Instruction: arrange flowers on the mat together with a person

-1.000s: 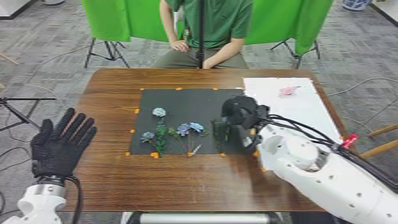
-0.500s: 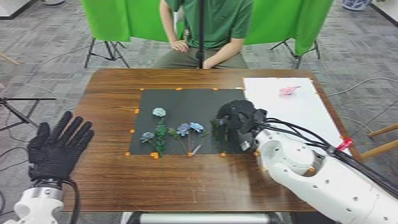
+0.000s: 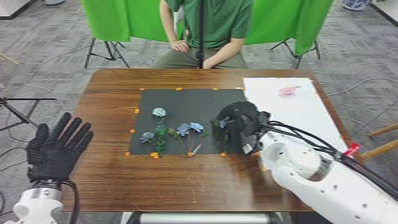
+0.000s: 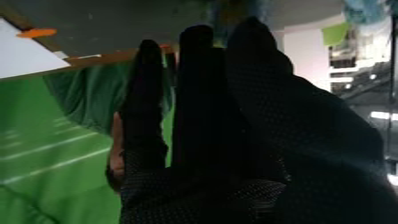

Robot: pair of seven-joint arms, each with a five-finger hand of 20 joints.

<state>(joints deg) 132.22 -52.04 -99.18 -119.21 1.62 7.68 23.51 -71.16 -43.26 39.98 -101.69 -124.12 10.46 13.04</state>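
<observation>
In the right wrist view my fingers (image 4: 197,65) run long and straight in their black glove, close together with narrow gaps between some of them. Blurred blue (image 4: 242,11) sits past their tips; whether I am touching a flower there, I cannot tell. From the head view, my right hand (image 3: 240,120) is over the right part of the black rectangular mat (image 3: 200,99), fingers downward, with a small blue flower on a dark green stem (image 3: 225,122) right at its left side.

Farther left on the mat lie two blue blooms (image 3: 189,128) near each other on thin stems, their stalks running toward my near edge. Beyond them is a pale blue, round-headed flower (image 3: 159,112) with a leafy green stem, and just left of that stem a smaller dusty-blue bloom (image 3: 147,136). To the right of the mat, on the white sheet (image 3: 298,112), lies a pink flower (image 3: 289,90), well apart from my hand.

My left hand (image 3: 56,155) is at the left side of the brown wooden table (image 3: 195,182), off the mat, fingers straight and a little apart, pointing toward the far side.
</observation>
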